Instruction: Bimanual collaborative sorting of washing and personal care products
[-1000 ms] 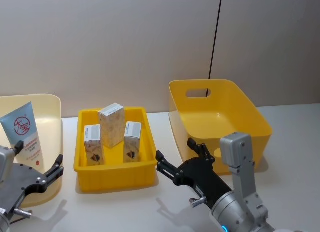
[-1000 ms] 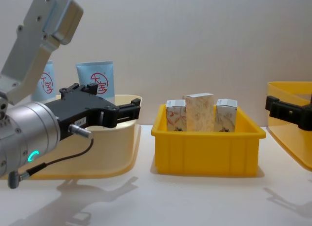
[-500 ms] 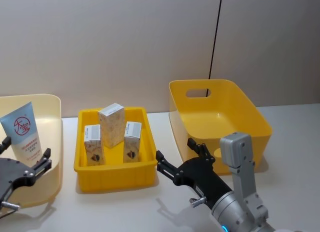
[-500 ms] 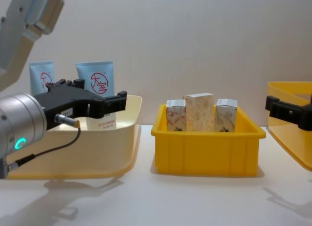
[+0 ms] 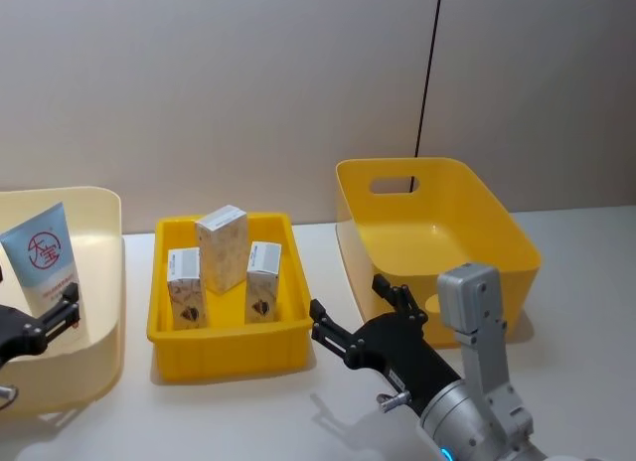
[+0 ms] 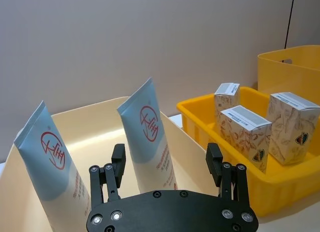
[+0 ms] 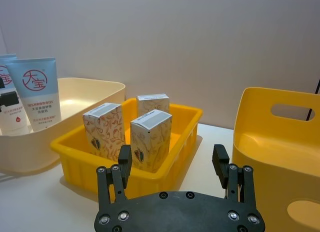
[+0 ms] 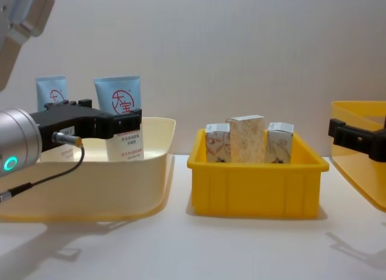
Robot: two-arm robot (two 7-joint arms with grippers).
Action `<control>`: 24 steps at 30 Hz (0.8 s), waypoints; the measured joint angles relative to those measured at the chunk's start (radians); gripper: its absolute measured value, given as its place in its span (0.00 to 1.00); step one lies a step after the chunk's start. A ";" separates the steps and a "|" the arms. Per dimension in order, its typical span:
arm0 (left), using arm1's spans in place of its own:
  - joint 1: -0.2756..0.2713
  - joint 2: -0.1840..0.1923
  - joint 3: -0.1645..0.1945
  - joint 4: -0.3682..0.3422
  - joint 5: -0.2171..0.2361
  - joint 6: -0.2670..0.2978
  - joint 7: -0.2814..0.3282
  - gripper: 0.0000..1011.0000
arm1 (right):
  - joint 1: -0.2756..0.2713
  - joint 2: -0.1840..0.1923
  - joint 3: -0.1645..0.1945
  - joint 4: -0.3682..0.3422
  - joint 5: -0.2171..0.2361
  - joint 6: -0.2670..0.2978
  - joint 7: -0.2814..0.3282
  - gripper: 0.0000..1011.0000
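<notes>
Left gripper (image 6: 166, 154), fingers spread and empty, hovers left of the yellow tray (image 5: 229, 347), facing two upright light-blue tubes (image 6: 147, 127) in the cream bin (image 5: 109, 282). Right gripper (image 7: 171, 154), likewise spread and empty, sits front-right of the tray. Three white cartons (image 5: 221, 244) stand inside it.

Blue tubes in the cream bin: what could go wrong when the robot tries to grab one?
1. The two tall light-blue squeeze tubes stand on end in the cream plastic bin, so a small nudge might topple them.
2. The open left tool is lined up with one tube. If it closes off-centre, a finger could push that tube over instead of gripping it.
3. Lowering the tool carelessly might catch the bin's wall.
</notes>
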 joint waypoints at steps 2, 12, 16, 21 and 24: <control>-0.007 -0.002 -0.006 0.013 -0.011 0.004 -0.012 0.99 | 0.000 0.000 0.000 0.000 0.000 0.000 0.000 0.99; -0.062 -0.020 -0.036 0.106 -0.068 0.016 -0.078 0.99 | 0.000 0.000 0.000 0.000 0.000 0.000 0.000 0.99; -0.086 -0.028 -0.043 0.147 -0.083 0.016 -0.102 0.99 | 0.000 0.000 0.000 0.000 0.000 0.000 0.000 0.99; -0.117 -0.040 -0.049 0.201 -0.098 0.015 -0.132 0.99 | 0.000 0.000 0.000 0.000 0.000 0.000 0.000 0.99; -0.134 -0.048 -0.050 0.230 -0.104 0.012 -0.150 0.99 | 0.000 0.000 0.000 0.000 0.000 0.000 0.000 0.99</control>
